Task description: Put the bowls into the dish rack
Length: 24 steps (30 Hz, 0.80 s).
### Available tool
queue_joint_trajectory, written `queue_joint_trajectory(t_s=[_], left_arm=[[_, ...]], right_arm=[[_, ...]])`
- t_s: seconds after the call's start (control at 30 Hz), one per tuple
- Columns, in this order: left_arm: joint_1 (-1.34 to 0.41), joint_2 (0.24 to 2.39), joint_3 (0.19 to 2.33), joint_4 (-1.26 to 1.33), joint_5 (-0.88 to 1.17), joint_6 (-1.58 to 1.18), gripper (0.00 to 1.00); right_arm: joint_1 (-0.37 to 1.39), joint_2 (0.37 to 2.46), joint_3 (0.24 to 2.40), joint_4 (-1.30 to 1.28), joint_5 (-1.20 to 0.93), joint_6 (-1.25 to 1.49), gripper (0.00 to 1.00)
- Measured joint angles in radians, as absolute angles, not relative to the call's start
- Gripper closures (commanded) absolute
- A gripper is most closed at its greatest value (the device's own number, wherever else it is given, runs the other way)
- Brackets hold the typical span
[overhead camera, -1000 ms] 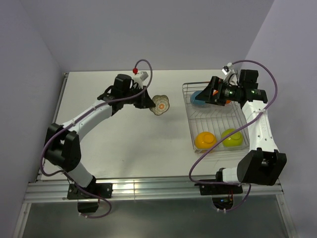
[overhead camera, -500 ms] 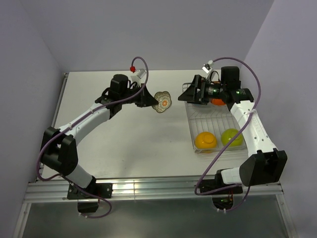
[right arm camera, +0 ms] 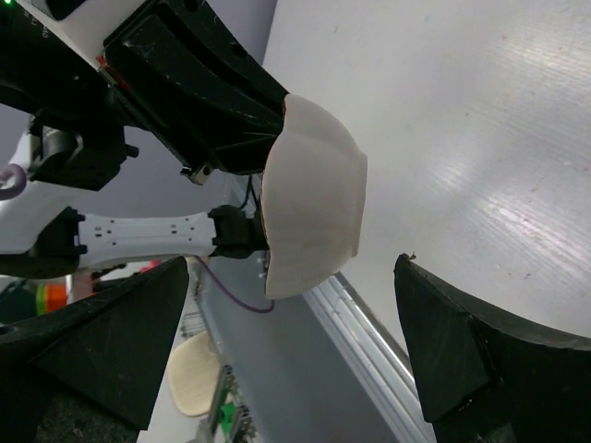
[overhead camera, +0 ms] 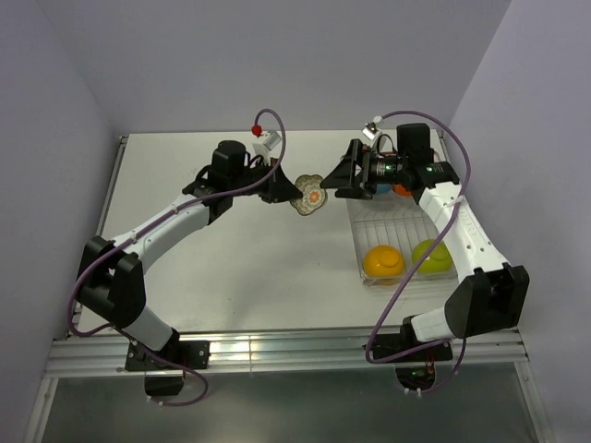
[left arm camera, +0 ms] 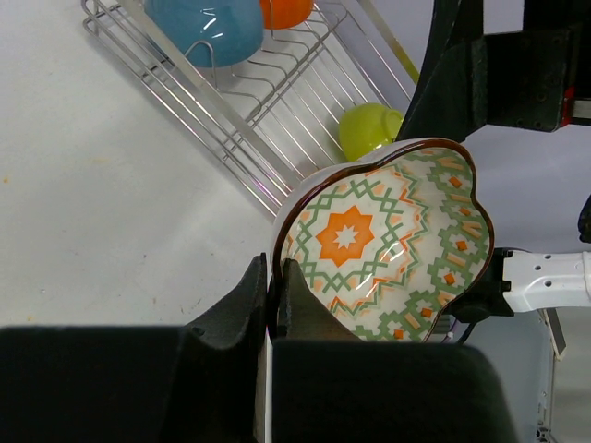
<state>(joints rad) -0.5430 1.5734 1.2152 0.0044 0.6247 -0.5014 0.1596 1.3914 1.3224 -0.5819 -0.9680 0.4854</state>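
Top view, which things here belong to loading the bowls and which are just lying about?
Job: floral dish, in left pincer; dish rack; inside it blue bowl, orange bowl, yellow-orange bowl, lime-green bowl.
Not job: table, purple cables.

2 white arms [overhead camera: 175,217] with black joints [overhead camera: 125,286], looping purple cables [overhead camera: 406,113], small green lights [overhead camera: 430,169]

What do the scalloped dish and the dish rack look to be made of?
The scalloped dish looks like glazed ceramic: glossy highlights over a painted orange-and-green pattern, brown rim, plain white underside. Hard plastic can't be excluded. The dish rack looks like plated or polished metal wire: thin silvery bars with bright glints.
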Motion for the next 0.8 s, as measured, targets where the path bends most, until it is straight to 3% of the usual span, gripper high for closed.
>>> queue_joint_trajectory(t_s=[0.2,0.6,0.8], left_arm=[[-0.543,1.573,1.215,0.028,0.627,-0.506,1.0],[-0.543,1.573,1.215,0.048,0.632,-0.517,1.0],[-0.543,1.573,1.215,0.049,0.633,-0.517,1.0]], right_arm=[[0.163,1.422,1.312,-0.534,-1.023,0.571,0.04],[0.193,1.443,1.249,-0.458,-1.092,0.658,0.2],[0.194,1.466,1.249,-0.449,-1.102,0.665,0.21]])
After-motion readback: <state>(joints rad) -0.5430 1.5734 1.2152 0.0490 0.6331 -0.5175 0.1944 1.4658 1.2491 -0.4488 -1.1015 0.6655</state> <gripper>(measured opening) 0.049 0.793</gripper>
